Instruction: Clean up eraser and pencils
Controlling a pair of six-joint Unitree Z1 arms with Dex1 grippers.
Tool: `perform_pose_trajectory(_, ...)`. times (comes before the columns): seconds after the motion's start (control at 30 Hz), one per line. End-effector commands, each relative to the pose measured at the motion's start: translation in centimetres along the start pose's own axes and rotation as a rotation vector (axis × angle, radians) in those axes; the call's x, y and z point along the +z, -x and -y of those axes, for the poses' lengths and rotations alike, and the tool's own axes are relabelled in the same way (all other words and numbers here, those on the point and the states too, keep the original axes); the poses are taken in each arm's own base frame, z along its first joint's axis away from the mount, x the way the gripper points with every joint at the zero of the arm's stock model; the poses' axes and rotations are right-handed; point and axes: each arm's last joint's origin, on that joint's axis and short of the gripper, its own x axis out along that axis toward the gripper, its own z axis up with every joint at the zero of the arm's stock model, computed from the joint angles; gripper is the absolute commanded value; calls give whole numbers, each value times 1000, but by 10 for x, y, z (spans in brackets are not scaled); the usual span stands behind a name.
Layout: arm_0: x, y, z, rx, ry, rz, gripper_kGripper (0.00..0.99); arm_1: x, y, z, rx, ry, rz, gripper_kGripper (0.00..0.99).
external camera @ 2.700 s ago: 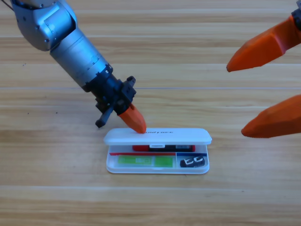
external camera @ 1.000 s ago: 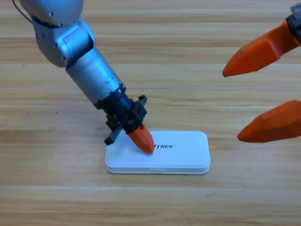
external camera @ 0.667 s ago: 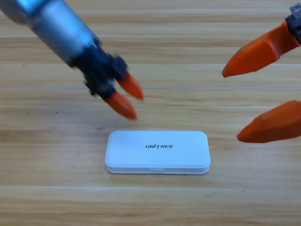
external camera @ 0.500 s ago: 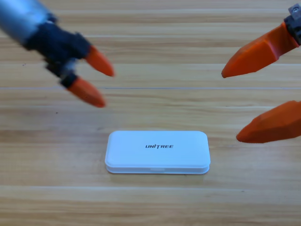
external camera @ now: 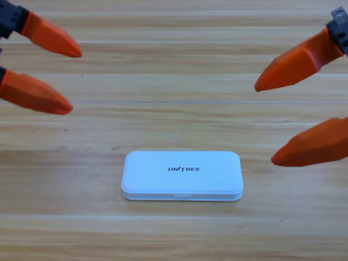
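Now both left gripper (external camera: 72, 80) and right gripper (external camera: 263, 123) jaws wide apart, empty, flanking the closed white case (external camera: 181, 175).

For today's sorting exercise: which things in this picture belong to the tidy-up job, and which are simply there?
Belongs to the job:
- white rectangular plastic case, lid shut, so whatever it holds is hidden
- left gripper, open, upper left
- right gripper, open, right edge

Simply there:
- wooden table
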Motion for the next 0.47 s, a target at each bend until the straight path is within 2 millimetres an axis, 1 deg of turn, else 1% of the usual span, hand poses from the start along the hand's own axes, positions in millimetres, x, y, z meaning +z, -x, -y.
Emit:
perform_pose_trajectory(0.03,14,-8,33,-104,-62,28,990,-3,-23,3,64,-17,-40,904)
perform_pose_trajectory(0.3,27,-22,52,-173,-126,25,990,-4,-23,3,63,-19,-41,904)
perform_pose_trajectory(0.47,29,-28,52,-178,-140,15,990,-4,-25,3,65,-20,-43,904)
